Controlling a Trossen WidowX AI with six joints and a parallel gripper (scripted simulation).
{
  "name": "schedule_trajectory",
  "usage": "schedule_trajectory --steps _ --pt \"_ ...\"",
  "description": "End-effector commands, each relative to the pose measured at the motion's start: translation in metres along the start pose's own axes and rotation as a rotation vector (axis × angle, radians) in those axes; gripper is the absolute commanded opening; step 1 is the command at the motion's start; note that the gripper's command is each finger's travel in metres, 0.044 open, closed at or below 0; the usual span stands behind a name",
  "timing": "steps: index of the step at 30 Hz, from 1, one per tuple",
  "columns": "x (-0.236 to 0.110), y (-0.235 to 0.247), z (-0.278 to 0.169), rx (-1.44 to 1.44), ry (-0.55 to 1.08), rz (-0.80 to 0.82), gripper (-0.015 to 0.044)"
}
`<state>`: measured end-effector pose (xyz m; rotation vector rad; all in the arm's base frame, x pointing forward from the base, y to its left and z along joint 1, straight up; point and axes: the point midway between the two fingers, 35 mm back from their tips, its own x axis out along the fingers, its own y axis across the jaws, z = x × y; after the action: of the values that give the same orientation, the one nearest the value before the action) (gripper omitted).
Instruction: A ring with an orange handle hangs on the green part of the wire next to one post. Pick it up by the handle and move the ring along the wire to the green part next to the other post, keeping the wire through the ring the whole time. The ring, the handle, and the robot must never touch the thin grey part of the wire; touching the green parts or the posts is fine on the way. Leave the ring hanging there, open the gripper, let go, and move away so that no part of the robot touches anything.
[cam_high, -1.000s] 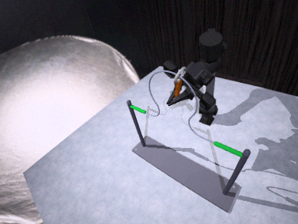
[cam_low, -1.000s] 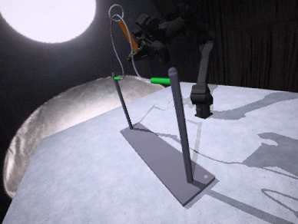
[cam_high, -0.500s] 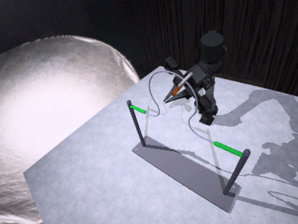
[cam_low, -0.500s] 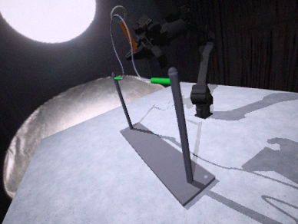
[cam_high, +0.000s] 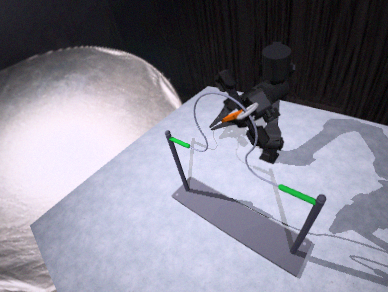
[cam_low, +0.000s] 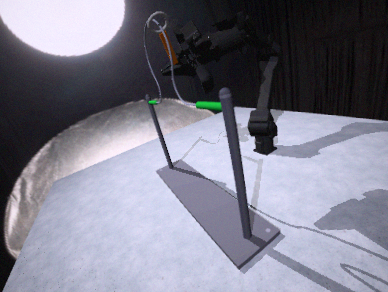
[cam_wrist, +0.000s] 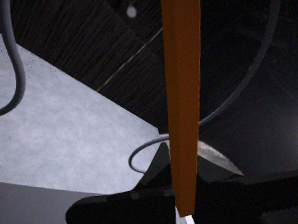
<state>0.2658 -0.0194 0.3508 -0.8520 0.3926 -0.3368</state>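
Observation:
My gripper is shut on the lower end of the orange handle. The pale ring sits at the handle's far end, around the thin grey wire high on its tall loop. I cannot tell whether ring and wire touch. One green part lies by the left post. The other green part lies by the right post.
Both posts stand on a grey base plate on the pale table. The arm's base stands behind the wire. The table's edge runs close along the left, with a bright silver surface beyond it.

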Motion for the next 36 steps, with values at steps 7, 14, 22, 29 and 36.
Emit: schedule_trajectory --steps 7,14,22,29,36 --pt "0.001 -0.005 -0.002 -0.133 -0.012 -0.068 -0.0150" --pt "0.001 -0.009 -0.001 -0.212 -0.023 -0.109 -0.0150" --pt "0.001 -0.014 0.000 -0.308 -0.036 -0.160 -0.0150" --pt "0.000 -0.017 0.001 -0.388 -0.046 -0.202 -0.0150" --pt "0.000 -0.021 0.003 -0.457 -0.056 -0.239 -0.0150"
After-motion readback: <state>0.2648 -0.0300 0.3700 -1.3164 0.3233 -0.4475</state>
